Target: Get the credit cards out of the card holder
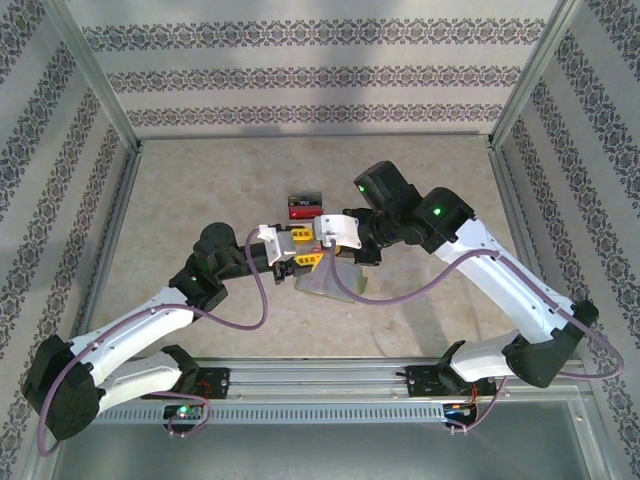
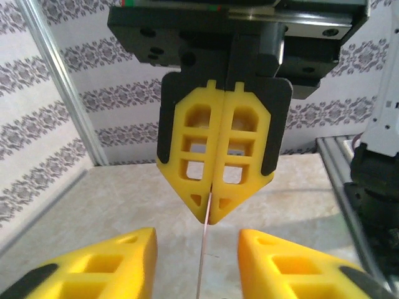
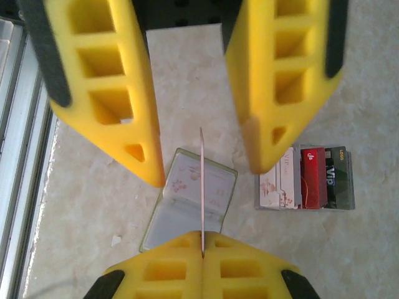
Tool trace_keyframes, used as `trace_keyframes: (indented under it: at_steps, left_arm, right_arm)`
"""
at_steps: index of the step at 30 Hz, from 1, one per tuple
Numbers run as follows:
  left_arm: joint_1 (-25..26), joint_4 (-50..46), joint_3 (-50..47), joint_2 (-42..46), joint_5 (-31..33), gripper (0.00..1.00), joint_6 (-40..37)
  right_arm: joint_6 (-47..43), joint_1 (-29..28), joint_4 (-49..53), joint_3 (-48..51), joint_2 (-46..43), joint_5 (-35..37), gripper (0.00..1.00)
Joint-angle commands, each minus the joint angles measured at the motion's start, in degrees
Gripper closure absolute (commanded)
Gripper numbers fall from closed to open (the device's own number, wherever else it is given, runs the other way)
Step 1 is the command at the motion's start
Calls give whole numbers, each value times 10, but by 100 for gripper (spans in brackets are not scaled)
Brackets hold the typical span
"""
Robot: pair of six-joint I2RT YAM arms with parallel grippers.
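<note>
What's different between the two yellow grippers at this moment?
The left gripper stands open, its fingers apart on either side of the credit card without touching it; the right gripper is shut, pinching that card by its edge. The right holds something, the left nothing. Both have yellow latticed fingers and face each other.

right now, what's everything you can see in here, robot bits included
olive-green folding card holder: one, olive with pale sleeves, open on the table
thin plastic card: one, edge-on, colour unclear, between both end effectors
flat plastic cards: three showing, pale flowered, red, dark, overlapping on the table, apart from the holder
beige stone-look table: one
patterned wall panels: three, grey and white, around the table
right end effector: yellow fingers, shut on the thin card
left end effector: yellow fingers, open either side of it
</note>
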State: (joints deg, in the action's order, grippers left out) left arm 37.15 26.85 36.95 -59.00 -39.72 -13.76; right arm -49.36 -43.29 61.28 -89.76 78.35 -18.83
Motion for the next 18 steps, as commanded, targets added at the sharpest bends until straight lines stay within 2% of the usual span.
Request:
trace_keyframes:
  at_steps: [1,3,7,10,18]
  left_arm:
    - [6,-23,-11,40,34,51,-17]
    - [6,-49,-24,67,67,43,-22]
    - [6,-97,-55,131,141,34,-17]
    - [6,-125,-84,187,218,26,2]
    - [6,-238,-142,325,443,14,74]
  right_arm:
    - [-15,3,2,-12,9,-7,100]
    - [-21,9,-2,-15,17,-8,100]
    - [-35,23,-2,-32,45,-7,100]
    - [-45,34,-2,-48,74,-6,100]
    - [-79,56,-2,-113,173,0,100]
